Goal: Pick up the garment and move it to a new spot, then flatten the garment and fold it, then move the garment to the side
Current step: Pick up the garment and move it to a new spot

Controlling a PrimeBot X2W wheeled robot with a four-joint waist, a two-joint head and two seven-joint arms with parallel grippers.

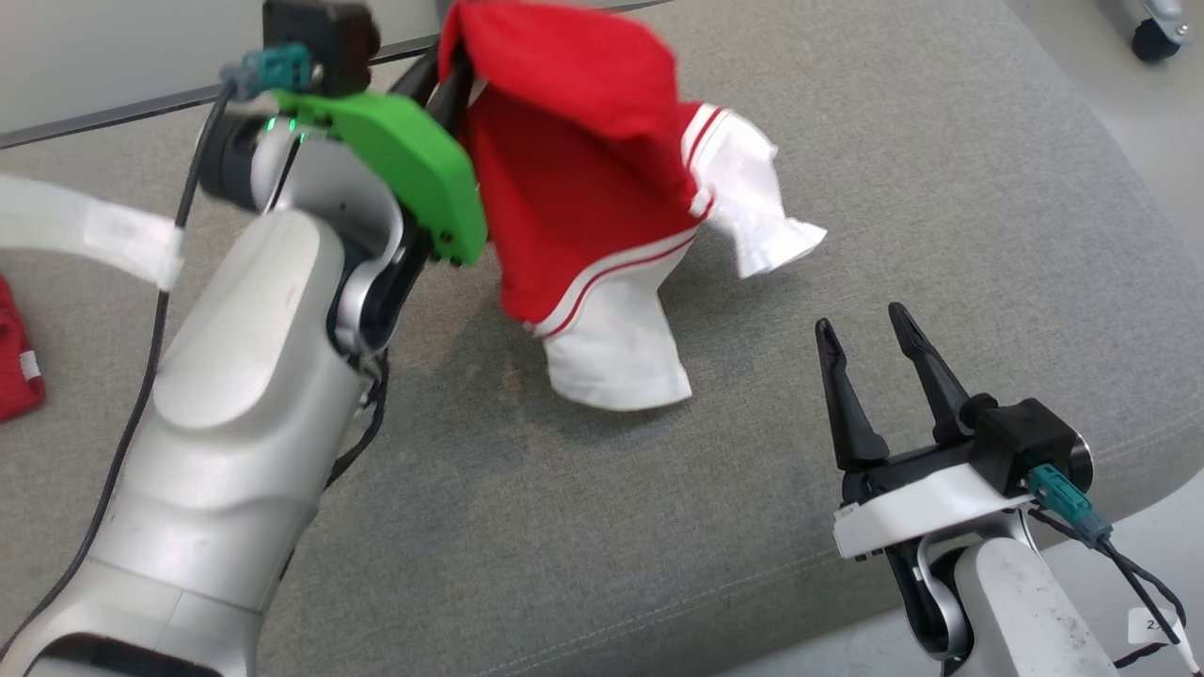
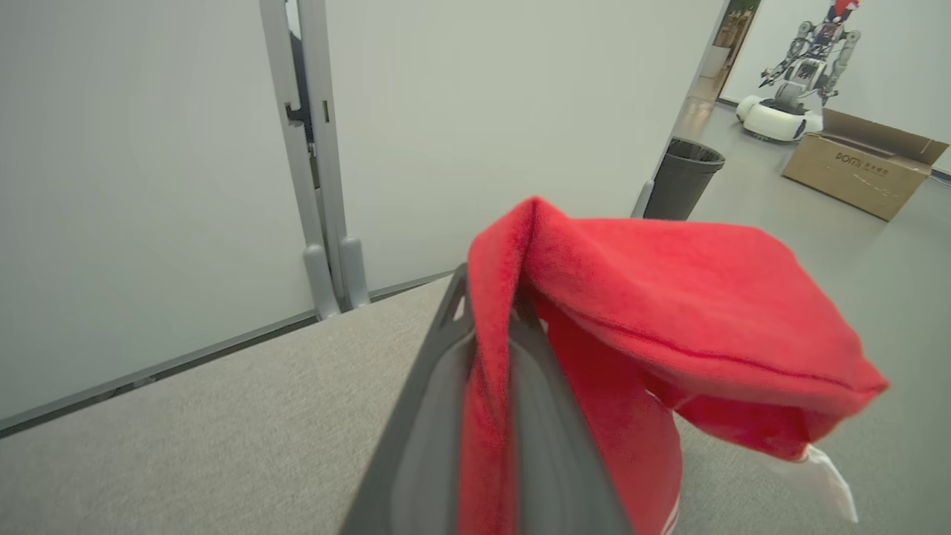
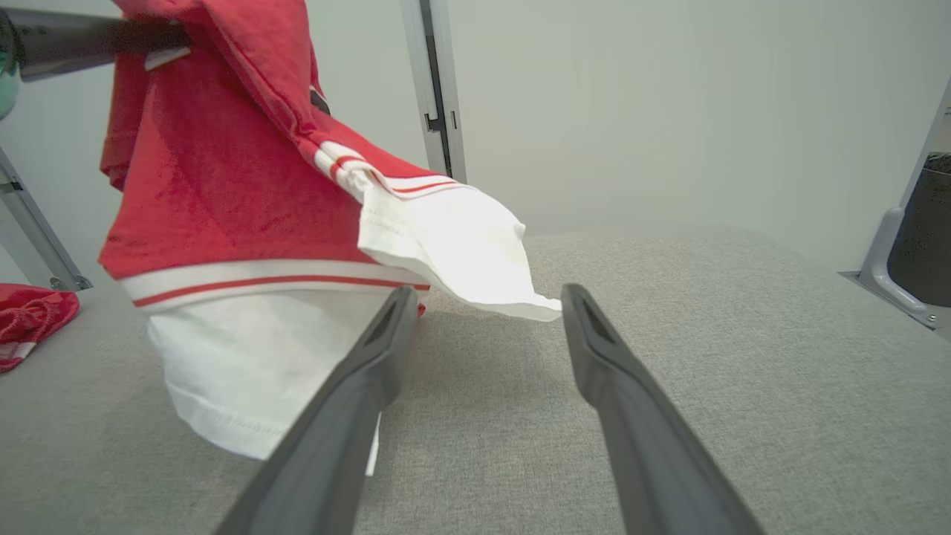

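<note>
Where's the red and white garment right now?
Head view, top centre: the garment hangs from the shut left gripper, white sleeves dangling over the grey cushion, up-left of the open right gripper.

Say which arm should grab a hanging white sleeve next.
Right. The right end effector is open, empty, pointing toward a white sleeve; the left end effector is shut on the garment, holding it up.
</note>
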